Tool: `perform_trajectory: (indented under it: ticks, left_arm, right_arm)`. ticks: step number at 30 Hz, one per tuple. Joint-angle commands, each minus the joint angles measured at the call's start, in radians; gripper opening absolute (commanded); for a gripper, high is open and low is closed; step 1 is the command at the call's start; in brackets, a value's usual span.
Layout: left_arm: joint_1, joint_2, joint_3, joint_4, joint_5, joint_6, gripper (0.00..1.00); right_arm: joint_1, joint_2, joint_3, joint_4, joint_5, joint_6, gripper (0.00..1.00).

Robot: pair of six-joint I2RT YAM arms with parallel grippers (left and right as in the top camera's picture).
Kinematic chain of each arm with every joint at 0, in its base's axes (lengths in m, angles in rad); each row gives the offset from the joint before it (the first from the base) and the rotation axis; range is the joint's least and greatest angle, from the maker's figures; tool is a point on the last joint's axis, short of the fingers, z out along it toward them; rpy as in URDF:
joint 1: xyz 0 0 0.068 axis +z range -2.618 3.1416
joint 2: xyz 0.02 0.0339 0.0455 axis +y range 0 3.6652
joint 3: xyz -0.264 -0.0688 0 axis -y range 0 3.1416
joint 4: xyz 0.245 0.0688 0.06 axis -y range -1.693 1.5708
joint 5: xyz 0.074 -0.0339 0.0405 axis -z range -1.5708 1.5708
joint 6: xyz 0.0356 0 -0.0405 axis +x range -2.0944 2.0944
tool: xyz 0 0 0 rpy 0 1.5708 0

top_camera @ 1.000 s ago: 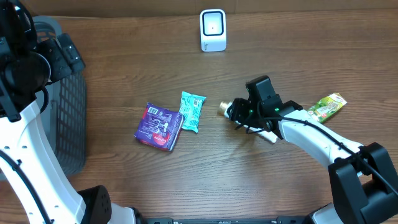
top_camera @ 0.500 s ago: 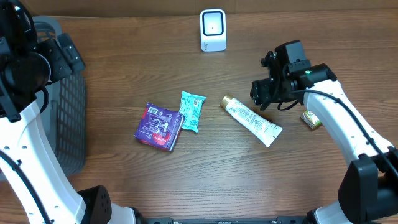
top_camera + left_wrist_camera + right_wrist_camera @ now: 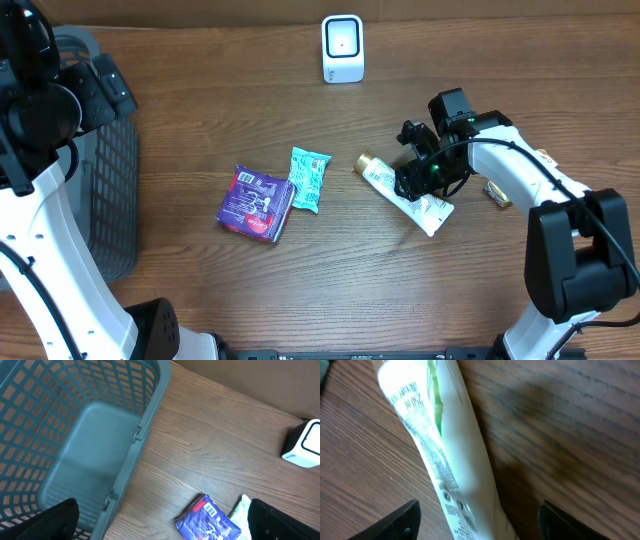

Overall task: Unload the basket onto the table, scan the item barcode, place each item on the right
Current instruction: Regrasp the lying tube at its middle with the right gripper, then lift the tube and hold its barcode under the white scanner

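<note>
White tube (image 3: 405, 197) with a gold cap lies flat on the table (image 3: 200, 300), well below the scanner (image 3: 342, 48), and the right gripper (image 3: 418, 178) sits low over its middle. From the left wrist, the left gripper (image 3: 165, 522) hangs spread wide near the basket (image 3: 75, 435) and a purple packet (image 3: 207, 522). From the right wrist, the fingers (image 3: 395, 522) stand apart on either side of the tube, not clamped on it.

A grey basket (image 3: 112, 200) stands left of a purple packet (image 3: 256, 203) beside a teal sachet (image 3: 310, 178).
</note>
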Motion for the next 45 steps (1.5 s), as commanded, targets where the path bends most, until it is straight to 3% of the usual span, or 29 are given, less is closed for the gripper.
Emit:
perform_trajectory:
  ticks: [1, 10, 19, 23, 27, 45]
  left_arm:
    - [-0.001, 0.001, -0.003, 0.001, -0.006, 0.008, 0.99]
    - [-0.001, 0.001, -0.003, 0.001, -0.006, 0.008, 1.0]
    - [-0.001, 0.001, -0.003, 0.001, -0.006, 0.008, 1.0]
    - [-0.001, 0.001, -0.003, 0.001, -0.006, 0.008, 1.0]
    - [-0.001, 0.001, -0.003, 0.001, -0.006, 0.008, 1.0]
    - [-0.001, 0.0, -0.003, 0.001, -0.006, 0.008, 1.0]
  right_arm:
    - [0.0, 0.025, -0.004, 0.011, -0.037, -0.043, 0.73]
    - [0.001, 0.108, -0.004, -0.01, -0.062, -0.023, 0.57]
    - [0.001, 0.111, -0.003, -0.016, -0.086, 0.146, 0.21]
    - [0.0, 0.111, 0.003, -0.008, -0.158, 0.162, 0.2]
    - [0.001, 0.105, 0.043, -0.04, -0.232, 0.162, 0.09]
    - [0.034, -0.092, 0.48, -0.283, -0.443, 0.15, 0.04]
